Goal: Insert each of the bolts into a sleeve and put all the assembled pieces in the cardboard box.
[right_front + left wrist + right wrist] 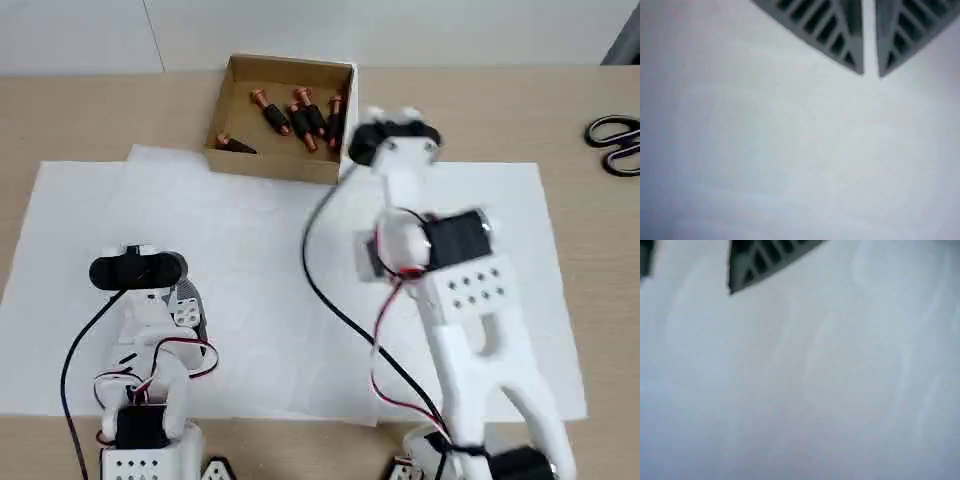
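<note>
Several sleeved bolts (272, 114) are held in the cardboard box (270, 160) — the left gripper (871, 74) is seen closed, empty; the right gripper (687, 282), parted.

Cardboard box (270, 160) on far side of table (80, 110), near wall at far edge of white paper sheet (260, 300). In box: about five assembled pieces (270, 112), dark sleeves with copper-coloured bolt ends. Four clustered toward view's right wall, one apart in near left corner. Over sheet: stretched arm (450, 290), wrist end just beside box's near right corner; folded arm (150, 310) drawn back at sheet's near left part. Scissors (615, 140) on bare table at view's right edge.
</note>
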You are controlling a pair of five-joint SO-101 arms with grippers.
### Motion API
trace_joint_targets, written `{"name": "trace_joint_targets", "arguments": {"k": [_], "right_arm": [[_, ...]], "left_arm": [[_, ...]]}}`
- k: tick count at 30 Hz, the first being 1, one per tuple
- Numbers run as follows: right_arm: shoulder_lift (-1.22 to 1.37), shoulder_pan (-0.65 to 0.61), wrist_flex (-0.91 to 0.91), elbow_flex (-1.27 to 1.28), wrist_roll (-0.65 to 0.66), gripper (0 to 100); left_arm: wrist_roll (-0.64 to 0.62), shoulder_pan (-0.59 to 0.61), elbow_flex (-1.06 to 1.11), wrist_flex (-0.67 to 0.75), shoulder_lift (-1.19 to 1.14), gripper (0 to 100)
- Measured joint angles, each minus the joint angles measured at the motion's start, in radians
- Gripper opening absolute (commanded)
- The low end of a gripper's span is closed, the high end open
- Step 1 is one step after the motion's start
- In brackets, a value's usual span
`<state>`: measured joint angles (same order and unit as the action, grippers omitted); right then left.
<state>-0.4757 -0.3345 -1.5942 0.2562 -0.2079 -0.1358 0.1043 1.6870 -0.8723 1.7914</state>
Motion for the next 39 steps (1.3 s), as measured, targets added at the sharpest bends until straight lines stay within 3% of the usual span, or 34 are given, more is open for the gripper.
{"name": "trace_joint_targets", "arguments": {"k": [8,16,24,31,39], "right_arm": [[-0.247,0.029,0.0,0.385,-0.075,0.6],[-0.735,0.143,0.17,0.649,-0.071,0.4],[-1.283,0.272,0.448,1.051,0.14,0.4],[-1.303,0.397,0.468,1.204,0.157,0.4],[-1.323,0.411,0.476,1.375,0.157,0.4]], "left_arm": [[0.0,0.0,0.0,0.0,0.0,1],[0.0,0.0,0.0,0.0,0.0,1],[0.0,0.0,0.0,0.0,0.0,1],[0.0,0.0,0.0,0.0,0.0,1],[0.0,0.0,0.0,0.0,0.0,1]]}}
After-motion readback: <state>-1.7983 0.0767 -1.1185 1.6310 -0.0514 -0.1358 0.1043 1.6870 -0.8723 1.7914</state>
